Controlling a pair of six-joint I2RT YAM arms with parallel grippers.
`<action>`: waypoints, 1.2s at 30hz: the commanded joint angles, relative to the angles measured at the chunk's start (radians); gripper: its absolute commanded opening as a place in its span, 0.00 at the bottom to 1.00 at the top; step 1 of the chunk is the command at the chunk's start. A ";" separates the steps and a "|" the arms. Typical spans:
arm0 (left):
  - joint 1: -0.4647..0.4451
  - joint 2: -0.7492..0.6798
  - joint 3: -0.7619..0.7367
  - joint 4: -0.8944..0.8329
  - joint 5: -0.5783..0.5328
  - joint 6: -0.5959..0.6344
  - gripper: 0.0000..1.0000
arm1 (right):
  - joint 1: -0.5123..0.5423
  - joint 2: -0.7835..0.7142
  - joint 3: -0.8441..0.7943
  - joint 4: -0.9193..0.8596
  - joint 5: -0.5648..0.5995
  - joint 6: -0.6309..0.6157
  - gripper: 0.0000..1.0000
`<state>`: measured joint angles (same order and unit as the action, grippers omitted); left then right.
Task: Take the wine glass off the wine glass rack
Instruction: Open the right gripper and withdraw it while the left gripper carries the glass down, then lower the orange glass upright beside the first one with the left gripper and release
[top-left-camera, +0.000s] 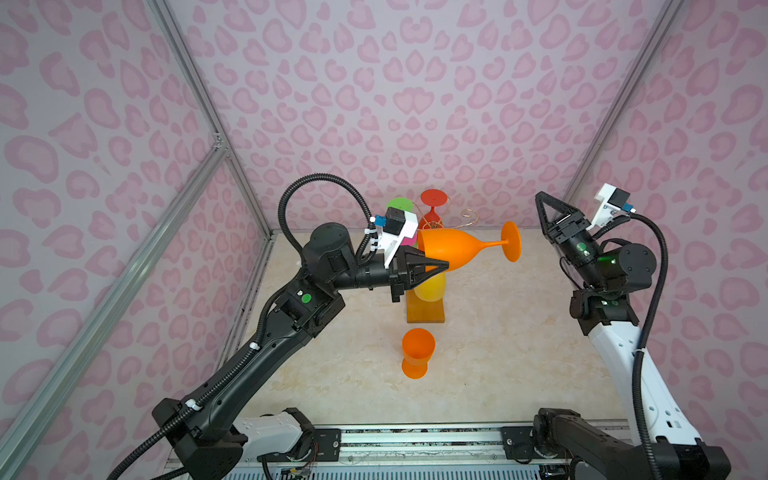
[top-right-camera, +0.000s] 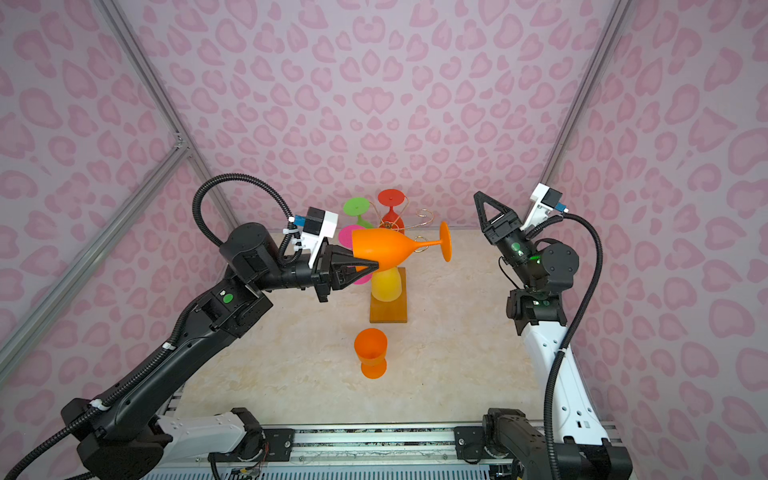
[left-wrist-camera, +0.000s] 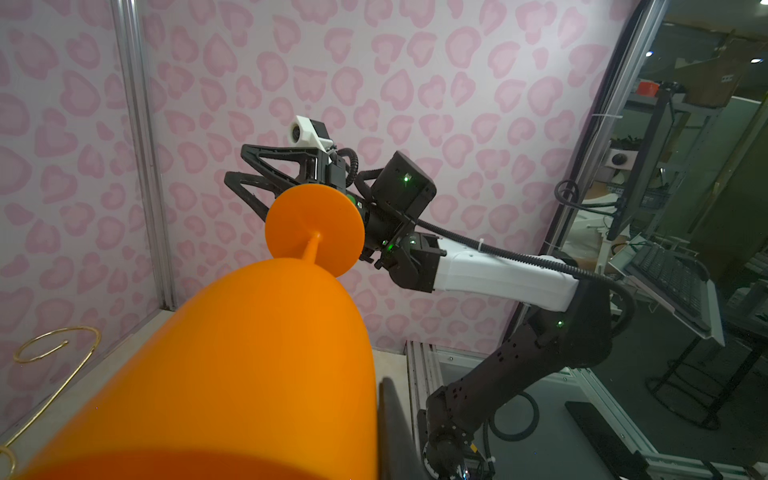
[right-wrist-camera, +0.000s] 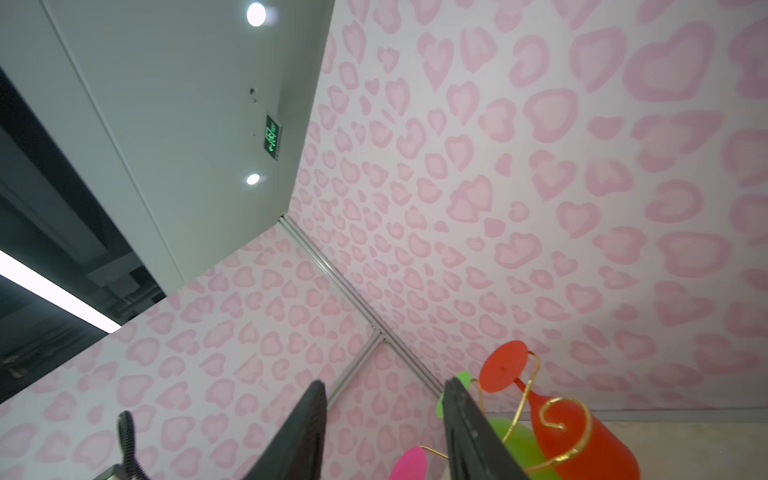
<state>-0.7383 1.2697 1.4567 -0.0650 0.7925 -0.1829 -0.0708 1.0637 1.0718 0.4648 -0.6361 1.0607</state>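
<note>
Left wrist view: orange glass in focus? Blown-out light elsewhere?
Left wrist view: the orange glass fills the foreground, bowl soft and featureless, foot crisper. Right wrist view: two ceiling lamps and a light strip are blown out white. Both top views: evenly lit, no hard shadows on the table.

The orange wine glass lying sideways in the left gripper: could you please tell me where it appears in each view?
Top view: the orange wine glass sits at centre, foot pointing right.
Top view: the glass again at centre, foot right.
Left wrist: its bowl fills the foreground, foot beyond.
Right wrist: not in it.
Shared landmark: the wine glass rack, its gold scroll in all four.
</note>
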 joint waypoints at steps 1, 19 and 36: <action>-0.062 0.046 0.079 -0.280 -0.133 0.208 0.01 | -0.033 -0.041 -0.004 -0.335 0.131 -0.237 0.46; -0.360 0.391 0.439 -0.869 -0.636 0.500 0.03 | -0.216 -0.065 -0.211 -0.192 0.130 -0.070 0.45; -0.457 0.769 0.696 -1.176 -0.822 0.520 0.02 | -0.222 -0.039 -0.235 -0.195 0.109 -0.070 0.45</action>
<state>-1.1923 2.0132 2.1410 -1.1755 -0.0109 0.3248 -0.2932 1.0199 0.8440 0.2417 -0.5167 0.9882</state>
